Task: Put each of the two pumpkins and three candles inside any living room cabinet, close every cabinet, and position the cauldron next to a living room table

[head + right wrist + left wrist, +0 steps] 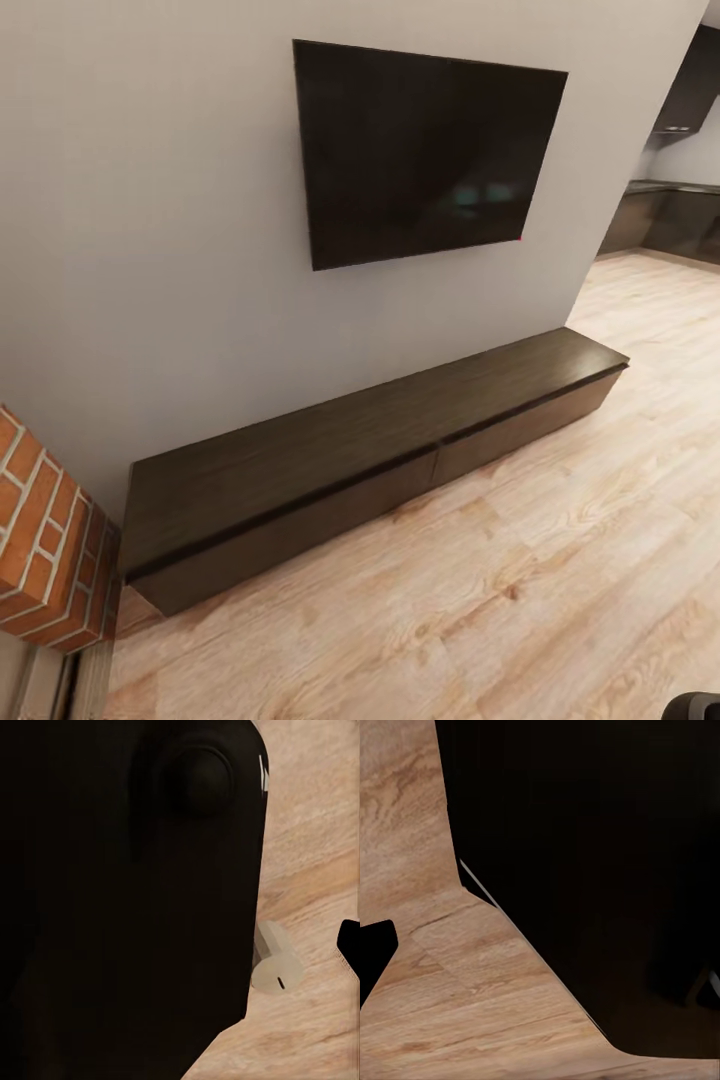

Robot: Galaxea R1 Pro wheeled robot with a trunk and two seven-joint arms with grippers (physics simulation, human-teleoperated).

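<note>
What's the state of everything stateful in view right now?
cabinet: both drawer fronts shut, top bare.
TV: wall-mounted, screen dark.
candle: seen from the right wrist, partly behind a dark robot part; can't tell whether it is held or on the wood floor.
Grippers: open or shut can't be judged.

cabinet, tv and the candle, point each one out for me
cabinet [330, 440], head view, on its dark wood top.
tv [425, 150], head view, middle of the black screen on the wall.
candle [276, 971], right wrist view, on its round end face by the wick.
</note>
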